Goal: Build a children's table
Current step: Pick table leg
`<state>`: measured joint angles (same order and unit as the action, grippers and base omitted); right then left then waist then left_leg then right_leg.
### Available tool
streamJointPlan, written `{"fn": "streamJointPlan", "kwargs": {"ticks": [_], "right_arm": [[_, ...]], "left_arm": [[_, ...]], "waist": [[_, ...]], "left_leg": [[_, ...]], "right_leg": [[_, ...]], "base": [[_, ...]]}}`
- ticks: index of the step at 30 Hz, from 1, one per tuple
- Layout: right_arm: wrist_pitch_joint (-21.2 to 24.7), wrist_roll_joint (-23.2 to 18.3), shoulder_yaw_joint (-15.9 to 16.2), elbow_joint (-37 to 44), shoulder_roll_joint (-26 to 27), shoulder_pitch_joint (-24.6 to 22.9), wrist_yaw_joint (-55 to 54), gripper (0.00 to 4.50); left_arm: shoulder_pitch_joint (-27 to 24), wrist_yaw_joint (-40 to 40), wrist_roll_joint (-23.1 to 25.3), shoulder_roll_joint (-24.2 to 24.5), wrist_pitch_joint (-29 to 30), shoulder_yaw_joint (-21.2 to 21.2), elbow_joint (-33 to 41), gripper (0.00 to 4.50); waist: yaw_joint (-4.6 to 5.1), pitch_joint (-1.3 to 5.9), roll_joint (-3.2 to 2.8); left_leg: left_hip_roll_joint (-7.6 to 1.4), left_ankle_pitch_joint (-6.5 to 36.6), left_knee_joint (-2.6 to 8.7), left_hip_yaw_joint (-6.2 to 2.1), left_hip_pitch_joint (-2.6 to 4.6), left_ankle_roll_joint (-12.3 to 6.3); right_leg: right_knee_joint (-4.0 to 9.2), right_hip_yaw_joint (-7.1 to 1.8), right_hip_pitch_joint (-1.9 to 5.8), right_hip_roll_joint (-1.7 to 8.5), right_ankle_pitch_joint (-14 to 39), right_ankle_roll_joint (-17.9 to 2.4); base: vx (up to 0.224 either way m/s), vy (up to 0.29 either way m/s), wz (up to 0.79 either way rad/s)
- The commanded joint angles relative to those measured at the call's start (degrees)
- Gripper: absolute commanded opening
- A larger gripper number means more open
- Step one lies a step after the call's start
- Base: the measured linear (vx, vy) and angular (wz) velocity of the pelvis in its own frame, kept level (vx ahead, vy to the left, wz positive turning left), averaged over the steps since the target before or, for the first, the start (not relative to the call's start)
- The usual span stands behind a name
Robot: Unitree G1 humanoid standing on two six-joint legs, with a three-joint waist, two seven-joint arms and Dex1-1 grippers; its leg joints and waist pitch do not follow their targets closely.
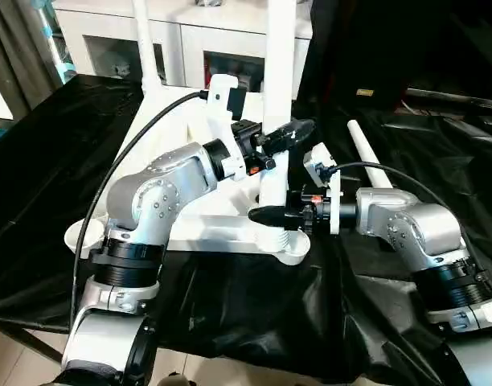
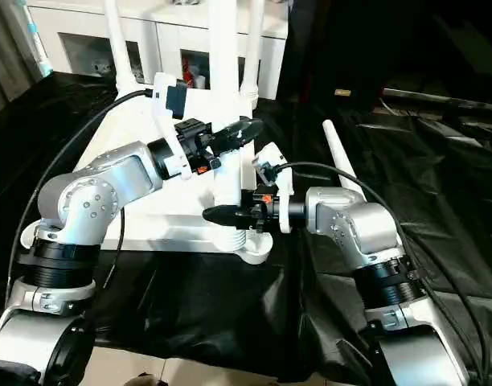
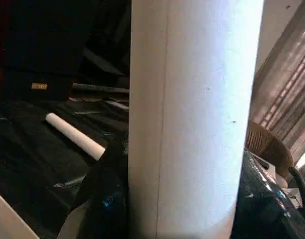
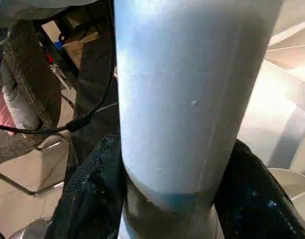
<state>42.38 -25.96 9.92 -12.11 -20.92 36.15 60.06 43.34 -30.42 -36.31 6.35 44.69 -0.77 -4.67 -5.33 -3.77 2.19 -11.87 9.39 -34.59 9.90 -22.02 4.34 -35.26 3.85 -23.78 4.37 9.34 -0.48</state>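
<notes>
The children's table (image 1: 206, 217) lies upside down on the black-covered tabletop (image 1: 254, 314), in the middle of the head-camera frame, its flat underside up and its rounded corner sockets at the edges. Several white legs already stand upright from it, running out of the top of the frame. The nearest one, the near-corner leg (image 1: 275, 104), rises from the socket at the lower centre, and the right arm has hold of it.

The left arm comes up from the lower left, its silver elbow bent and the forearm angled up and to the right. The left end effector (image 1: 288, 135) reaches across to the leg at mid-height, pointing right with the wrist tipped slightly upward. Its black fingers (image 3: 100, 199) sit on either side of the white shaft in the wrist camera, still open around the leg.

The right arm enters from the lower right, forearm lying nearly level and pointing left. The right end effector (image 1: 272, 214) meets the same leg low down, just above the socket, below the left one. Its wrist camera has the fingers (image 4: 90, 199) pressed against both sides of the leg, so it grips it.

One loose leg (image 1: 373, 161) lies flat on the black sheet at the right of centre, apart from the table. A white cabinet (image 1: 109, 40) stands behind, upper left.
</notes>
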Motion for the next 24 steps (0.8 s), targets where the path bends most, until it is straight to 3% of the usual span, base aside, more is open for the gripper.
{"fn": "streamJointPlan", "kwargs": {"ticks": [1,9,10,12,18,20,21,22,24], "right_arm": [[0.54,0.06,-0.74,-0.98,-0.38,0.82,-0.67,1.97],[0.74,0.06,-1.19,-1.39,-0.01,0.91,-0.77,1.91],[0.74,0.06,-1.19,-1.39,-0.01,0.91,-0.77,1.91],[0.67,-0.46,-1.54,-1.11,0.01,0.81,-1.00,1.91],[0.06,-1.43,-2.81,-0.64,0.87,0.32,-1.54,1.91],[-0.90,-2.48,-4.98,-0.63,2.30,0.12,-3.18,1.91],[-0.90,-2.48,-4.98,-0.63,2.30,0.12,-3.18,1.91],[-1.76,-2.97,-6.53,-0.76,3.46,0.10,-4.97,1.91],[-4.09,-3.00,-9.18,-0.96,5.56,-0.20,-9.28,1.91]], "left_arm": [[0.09,-0.64,-0.32,-0.23,0.72,0.67,1.89,1.85],[0.30,0.79,0.50,-0.14,-0.24,-0.25,1.36,1.85],[0.30,0.79,0.50,-0.14,-0.24,-0.25,1.36,2.20],[0.78,1.32,-2.37,-1.10,1.27,-3.05,0.10,2.55],[0.11,0.90,-5.61,-4.44,-5.29,-8.07,-1.39,2.68],[-0.15,1.36,-9.70,-7.24,-9.44,-13.10,-3.46,2.68],[-0.15,1.36,-9.70,-7.24,-9.44,-13.10,-3.46,2.68],[-0.28,1.14,-11.25,-7.73,-9.85,-15.52,-4.93,2.68],[-2.07,-1.71,-8.44,-5.51,-11.03,-14.35,-6.07,2.68]], "waist": [[-0.22,4.74,0.81],[-0.20,4.78,0.85],[-0.22,4.79,0.86],[-0.24,4.79,0.97],[-0.28,4.82,1.09],[-0.26,4.78,1.23],[-0.27,4.79,1.25],[-0.38,4.83,0.81],[-0.15,4.87,0.98]], "left_leg": [[-0.78,7.28,3.40,0.23,0.69,-0.84],[-0.83,7.16,3.42,0.18,0.69,-0.68],[-0.82,7.24,3.43,0.19,0.72,-0.66],[-0.77,6.98,3.36,0.24,0.71,-0.70],[-0.77,7.47,3.37,0.20,0.69,-0.85],[-0.65,7.51,3.31,0.31,0.57,-1.01],[-0.64,7.49,3.32,0.31,0.59,-1.10],[-0.75,7.60,3.35,0.18,0.75,-0.99],[-0.74,8.18,3.57,0.14,0.86,-0.65]], "right_leg": [[3.70,-2.20,3.68,3.01,11.50,-9.99],[3.57,-2.18,3.72,3.01,10.82,-10.09],[3.60,-2.17,3.73,3.01,10.95,-10.06],[3.58,-2.18,3.75,3.05,11.05,-10.12],[3.69,-2.16,3.79,3.05,10.72,-10.62],[3.80,-2.19,3.83,3.12,10.95,-10.72],[3.85,-2.17,3.82,3.11,10.99,-10.76],[3.76,-2.13,3.70,3.05,11.04,-10.67],[3.89,-2.06,3.55,3.03,12.03,-9.64]], "base": [[0.000,0.000,0.00],[0.000,0.000,0.00],[0.000,0.000,0.00],[0.000,0.000,0.00],[0.000,0.000,0.00],[0.000,0.000,0.00],[0.000,0.000,0.00],[0.000,0.000,0.00],[0.000,0.000,0.00]]}}
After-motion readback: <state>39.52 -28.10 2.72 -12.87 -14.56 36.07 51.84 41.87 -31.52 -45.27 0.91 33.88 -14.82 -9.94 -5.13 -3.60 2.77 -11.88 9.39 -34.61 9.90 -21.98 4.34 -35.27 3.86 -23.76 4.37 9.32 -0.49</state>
